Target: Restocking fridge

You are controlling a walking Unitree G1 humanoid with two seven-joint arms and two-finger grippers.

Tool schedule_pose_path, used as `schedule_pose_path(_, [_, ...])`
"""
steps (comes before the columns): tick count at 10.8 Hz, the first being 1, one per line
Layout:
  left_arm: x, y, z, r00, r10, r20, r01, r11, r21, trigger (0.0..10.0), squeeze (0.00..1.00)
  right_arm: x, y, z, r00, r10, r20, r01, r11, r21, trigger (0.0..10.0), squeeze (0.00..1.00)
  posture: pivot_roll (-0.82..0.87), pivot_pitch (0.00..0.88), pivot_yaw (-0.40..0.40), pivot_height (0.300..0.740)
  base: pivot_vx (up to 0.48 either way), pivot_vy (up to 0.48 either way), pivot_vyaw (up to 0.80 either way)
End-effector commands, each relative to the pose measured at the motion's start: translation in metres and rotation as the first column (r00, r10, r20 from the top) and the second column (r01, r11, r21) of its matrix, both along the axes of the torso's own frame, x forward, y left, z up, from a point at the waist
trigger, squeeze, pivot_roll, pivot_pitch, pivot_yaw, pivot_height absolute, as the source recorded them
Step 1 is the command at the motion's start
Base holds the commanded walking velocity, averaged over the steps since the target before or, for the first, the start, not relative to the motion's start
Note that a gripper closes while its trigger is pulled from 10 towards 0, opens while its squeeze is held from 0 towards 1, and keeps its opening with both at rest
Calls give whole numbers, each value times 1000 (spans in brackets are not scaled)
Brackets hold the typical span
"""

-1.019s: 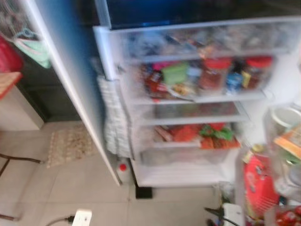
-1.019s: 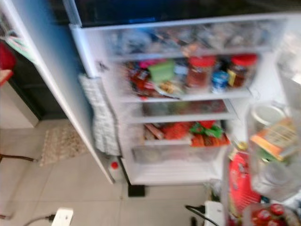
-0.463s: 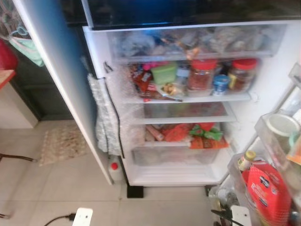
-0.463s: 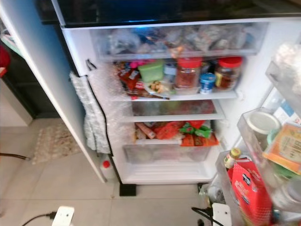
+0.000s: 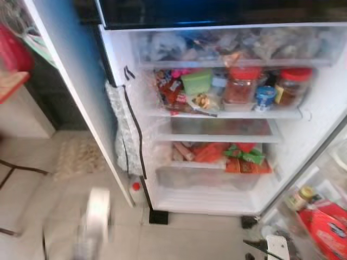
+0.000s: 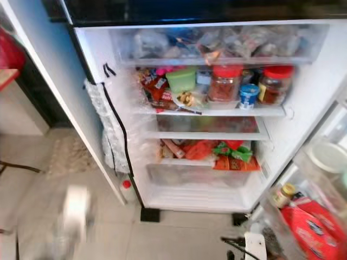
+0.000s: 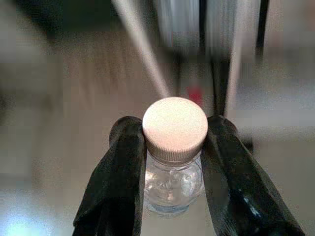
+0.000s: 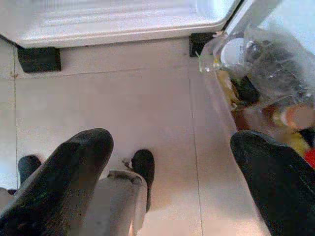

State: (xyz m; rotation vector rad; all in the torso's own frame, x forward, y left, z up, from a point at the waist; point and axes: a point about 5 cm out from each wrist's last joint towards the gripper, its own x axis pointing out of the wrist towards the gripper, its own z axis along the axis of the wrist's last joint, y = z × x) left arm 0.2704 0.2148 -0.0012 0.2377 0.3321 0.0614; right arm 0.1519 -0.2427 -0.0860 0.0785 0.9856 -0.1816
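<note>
A small bottle (image 7: 174,162) is pinched just under its white cap (image 7: 174,129) by the left claw (image 7: 173,167), low in front of the open fridge (image 5: 303,116), and could be dropped if bumped, while the right claw (image 8: 167,182) is spread wide over the floor (image 8: 162,93).

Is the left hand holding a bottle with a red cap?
No. In the left wrist view, the left hand is shut on a clear bottle whose cap is white.
</note>
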Motion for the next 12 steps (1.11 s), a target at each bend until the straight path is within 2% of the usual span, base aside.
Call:
schedule_pose_path(1, [5, 2, 17, 991, -22, 133, 15, 999, 51, 10000, 0, -8, 0, -3, 1000, -11, -24, 11, 1000, 10, 10000, 0, -103, 0, 67, 740, 0, 0, 0])
schedule_pose_path(2, [14, -4, 34, 969, -112, 222, 81, 986, 146, 10000, 0, -8, 0, -3, 1000, -12, -25, 12, 1000, 12, 10000, 0, -87, 0, 62, 740, 0, 0, 0])
schedule_pose_path(3, [21, -25, 48, 934, -204, 293, 192, 979, 68, 10000, 0, -9, 0, -3, 1000, -1, -29, 2, 1000, 11, 10000, 0, -75, 0, 60, 740, 0, 0, 0])
schedule_pose_path(4, [21, -49, 57, 895, -290, 340, 296, 955, 35, 10000, 0, -8, 0, -3, 1000, 2, -30, -2, 1000, 13, 10000, 0, -84, 0, 60, 740, 0, 0, 0])
schedule_pose_path(5, [16, -75, 58, 865, -375, 333, 404, 915, -19, 10000, 0, -8, 0, -3, 1000, -1, -27, 1, 1000, 13, 10000, 0, -84, 0, 60, 740, 0, 0, 0])
schedule_pose_path(6, [4, -88, 57, 842, -427, 330, 464, 885, -37, 10000, 0, -8, 0, -3, 1000, -13, -26, 14, 1000, 14, 10000, 0, -90, 0, 67, 740, 0, 0, 0])
schedule_pose_path(7, [-1, -82, 57, 868, -366, 336, 417, 905, -89, 10000, 0, -8, -1, -3, 1000, -20, -24, 20, 1000, 12, 10000, 0, -74, 0, 64, 740, 0, 0, 0])
schedule_pose_path(9, [0, -75, 62, 879, -344, 331, 389, 917, -81, 10000, 0, -7, 0, -3, 1000, -16, -25, 16, 1000, 11, 10000, 0, -75, 0, 61, 740, 0, 0, 0])
schedule_pose_path(12, [3, -77, 68, 883, -346, 316, 386, 919, -74, 10000, 0, -5, 0, -2, 1000, -17, -18, 17, 1000, 16, 10000, 0, -84, 0, 63, 740, 80, -209, -783])
